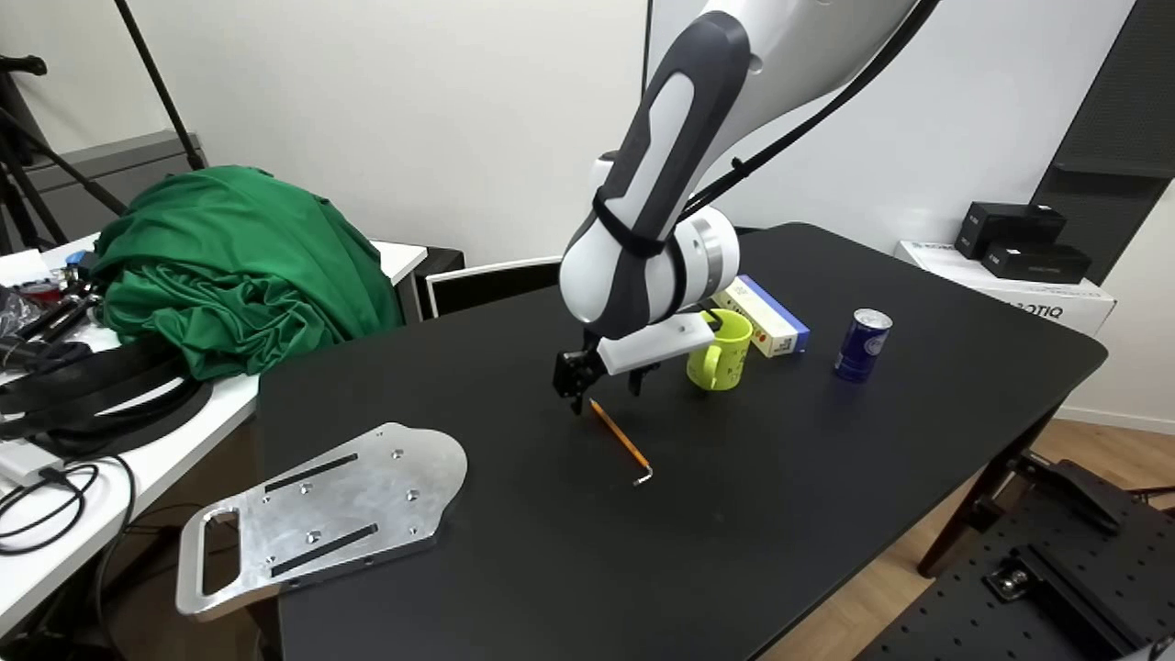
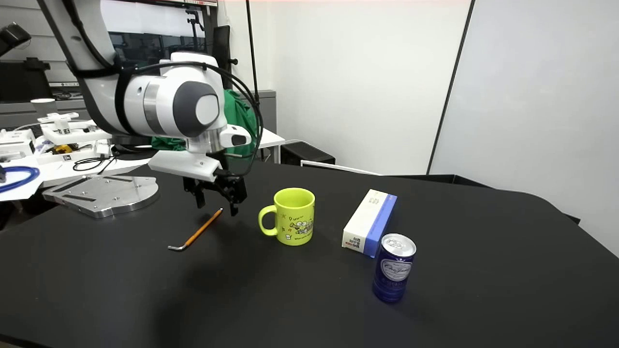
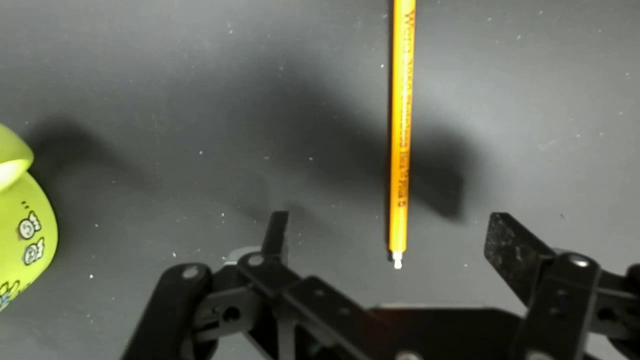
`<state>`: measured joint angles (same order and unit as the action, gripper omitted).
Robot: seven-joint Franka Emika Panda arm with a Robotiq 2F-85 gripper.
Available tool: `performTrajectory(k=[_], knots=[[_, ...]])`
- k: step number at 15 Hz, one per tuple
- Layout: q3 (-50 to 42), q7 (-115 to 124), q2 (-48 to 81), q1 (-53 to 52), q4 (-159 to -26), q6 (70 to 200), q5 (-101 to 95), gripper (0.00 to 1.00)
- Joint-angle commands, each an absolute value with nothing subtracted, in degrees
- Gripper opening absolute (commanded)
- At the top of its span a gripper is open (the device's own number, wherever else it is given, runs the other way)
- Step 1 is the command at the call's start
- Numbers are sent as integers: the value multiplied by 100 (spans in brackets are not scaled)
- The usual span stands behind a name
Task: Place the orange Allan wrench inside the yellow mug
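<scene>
The orange Allan wrench lies flat on the black table, with a short silver bent end; it shows in both exterior views and in the wrist view. The yellow mug stands upright, seen in both exterior views, and is partly cut off at the left of the wrist view. My gripper is open and empty, above the table at the wrench's straight end. In the wrist view that silver tip appears between the spread fingers, touching neither. The wrench's bent end is outside the wrist view.
A white-and-blue box lies beyond the mug. A dark blue can stands near the box. A silver metal plate lies at the table's edge on the wrench's other side.
</scene>
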<state>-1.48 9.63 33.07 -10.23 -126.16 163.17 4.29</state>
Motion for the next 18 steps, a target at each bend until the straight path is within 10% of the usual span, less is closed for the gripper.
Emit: performTrajectory(k=[1,6,7,18], knots=[[-259,1195,3353,-1125,-12675,16493,318,100],[-314,1202,3430,-1164,-12669,16554,323,100],[-321,1197,3446,-1168,-12666,16569,322,75],[-408,1300,3432,-1247,-12658,16556,344,6]])
